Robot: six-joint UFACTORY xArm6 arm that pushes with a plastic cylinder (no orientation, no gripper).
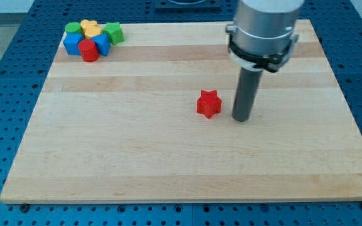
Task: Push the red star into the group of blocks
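Observation:
A red star [209, 103] lies alone near the middle of the wooden board [168, 163]. My tip [242, 118] stands just to the star's right, a small gap apart from it. A group of blocks sits at the board's top left corner: a green round block [73, 27], a yellow block [91, 28], a green star [114, 32], a blue block [73, 44], a second blue block [100, 44] and a red block [88, 51]. They touch one another.
The board lies on a blue perforated table [5, 75]. The arm's grey body [266, 28] hangs over the board's top right part.

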